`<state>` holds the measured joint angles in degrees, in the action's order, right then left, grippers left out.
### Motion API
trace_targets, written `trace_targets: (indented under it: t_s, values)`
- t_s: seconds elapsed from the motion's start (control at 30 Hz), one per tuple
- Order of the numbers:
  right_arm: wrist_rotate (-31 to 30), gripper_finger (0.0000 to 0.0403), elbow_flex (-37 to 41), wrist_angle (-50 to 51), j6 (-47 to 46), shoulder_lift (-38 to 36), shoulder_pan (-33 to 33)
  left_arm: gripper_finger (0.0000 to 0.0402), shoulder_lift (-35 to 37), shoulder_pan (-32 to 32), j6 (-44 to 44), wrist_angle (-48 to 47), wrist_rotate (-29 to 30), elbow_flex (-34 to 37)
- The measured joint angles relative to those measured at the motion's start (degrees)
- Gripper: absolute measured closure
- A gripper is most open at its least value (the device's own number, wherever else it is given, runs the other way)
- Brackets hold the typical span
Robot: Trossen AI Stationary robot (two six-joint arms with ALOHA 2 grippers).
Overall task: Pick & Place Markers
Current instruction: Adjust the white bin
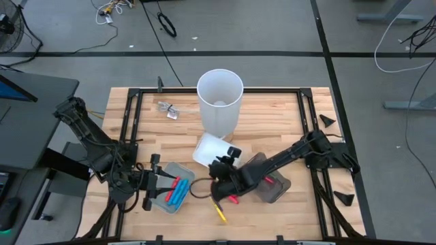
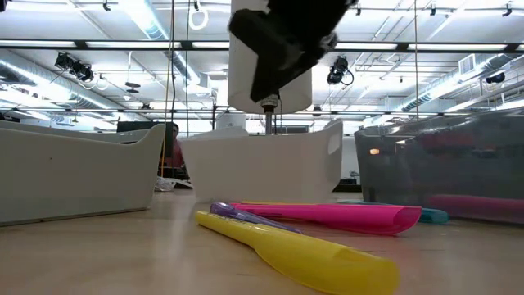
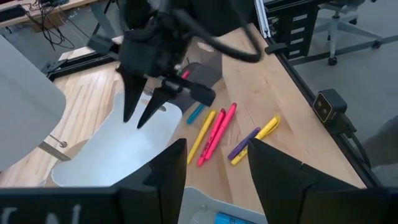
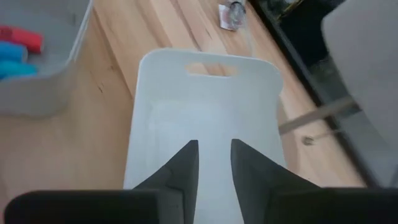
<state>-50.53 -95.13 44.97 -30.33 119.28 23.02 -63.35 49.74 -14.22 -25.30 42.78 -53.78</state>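
The right tool (image 3: pixel 142 115) grips the white tray (image 4: pixel 205 124) by its edge, fingers slightly spread; markers (image 3: pixel 214 134) lie beside it on the tabletop (image 1: pixel 272 211).

Pale butcher-block wood tabletop (image 1: pixel 272 119): smooth, faint satin sheen, visible plank joints. Black metal frame rails (image 1: pixel 133 116): matt. Tall white plastic bin (image 1: pixel 219 101): smooth, matt. Small white plastic tray (image 4: pixel 205 124): matt, slightly chalky. Grey plastic tray (image 1: pixel 162 202): smooth, dull. Smoky translucent plastic tray (image 2: pixel 442 164): glossy, reflective. Yellow plastic marker (image 2: pixel 299 252), pink plastic marker (image 2: pixel 327 215): glossy, bright highlights. Right claw (image 4: pixel 213 163): dark matt plastic fingers. Left claw (image 3: pixel 214 165): same matt finish.
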Motion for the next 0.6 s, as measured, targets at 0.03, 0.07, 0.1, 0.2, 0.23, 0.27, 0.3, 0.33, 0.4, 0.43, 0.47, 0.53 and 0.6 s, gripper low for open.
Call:
trace_targets:
  t_s: [0.03,0.07,0.1,0.2,0.23,0.27,0.3,0.33,0.4,0.43,0.47,0.53,0.6]
  values:
    - [0.96,0.0308,0.0,-1.32,0.45,0.0,-0.71,0.0225,0.0,0.0,-0.04,0.07,0.0,0.0]
    - [1.7,0.0308,0.0,-2.79,0.98,0.0,-1.42,0.0225,0.0,0.0,-0.05,0.15,0.0,0.0]
    - [2.18,0.0308,0.0,-4.27,1.7,0.0,-2.07,0.0225,0.0,0.0,-0.08,0.2,0.0,0.0]
    - [3.93,0.0308,0.0,-7.51,3.59,0.0,-3.79,0.0225,0.0,0.0,-0.1,0.2,0.0,0.0]
    - [4.81,0.0308,0.0,-8.28,4.44,0.0,-4.23,0.0225,0.0,0.01,-0.12,0.21,0.0,0.0]
    - [5.78,0.0308,0.0,-8.97,5.38,0.0,-4.6,0.0225,0.0,0.0,-0.14,0.22,0.0,0.0]
    - [6.62,0.0308,0.0,-9.41,6.1,0.0,-4.99,0.0225,0.0,0.0,-0.15,0.22,0.0,0.0]
    - [7.5,0.0308,0.0,-9.57,6.48,0.0,-5.32,0.0225,0.0,0.0,-0.15,0.22,0.0,0.0]
    - [10.48,0.0308,0.0,-9.58,6.69,0.0,-6.16,0.0225,0.0,0.0,-0.15,0.24,0.0,0.0]
    - [12.14,0.0308,0.0,-9.56,6.82,0.0,-6.56,0.0225,0.0,0.0,-0.15,0.26,0.0,0.0]
    - [13.35,0.0308,0.0,-9.56,7.01,0.0,-6.89,0.0225,0.0,0.01,-0.15,0.26,0.0,0.0]
    - [13.98,0.0308,0.0,-9.56,7.8,0.0,-7.23,0.0225,0.0,0.0,-0.15,0.26,0.0,0.0]
    - [14.0,0.0308,0.0,-9.58,8.75,0.0,-7.25,0.0225,0.0,0.01,-0.12,0.26,0.0,0.0]
